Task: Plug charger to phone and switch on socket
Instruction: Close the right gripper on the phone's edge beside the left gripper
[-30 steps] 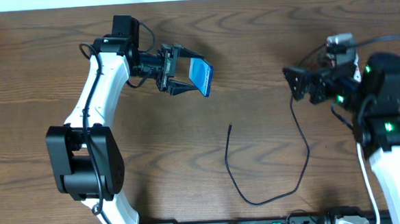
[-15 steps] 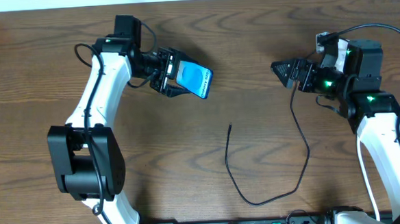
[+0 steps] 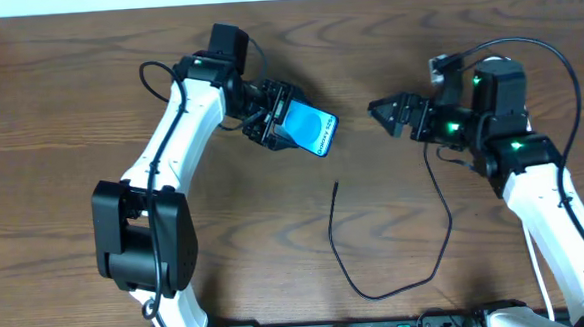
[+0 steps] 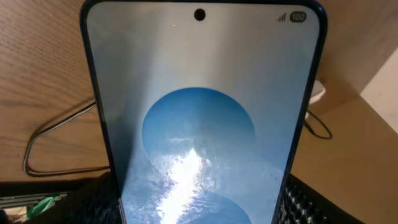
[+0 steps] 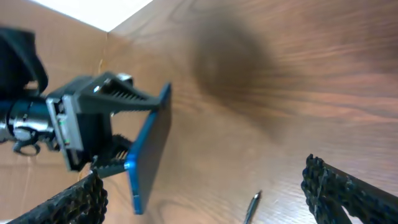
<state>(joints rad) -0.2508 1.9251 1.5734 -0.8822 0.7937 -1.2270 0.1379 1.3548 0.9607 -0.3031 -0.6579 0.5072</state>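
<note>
Phone (image 3: 308, 129) | left claw (image 3: 278, 124) clamped on it, free end poking toward right claw (image 3: 382, 114), guessing for plugging | right claw spread, empty | charger (image 3: 333, 243) lying loose, tip near it

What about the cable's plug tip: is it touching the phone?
Apart. The overhead view shows the charger's plug tip lying on the table, with a plain gap between it and the phone clamped in the left gripper.

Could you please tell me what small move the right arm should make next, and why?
Probably move the open, empty right claw over to the phone and grasp it; the left claw holds the phone up.
</note>
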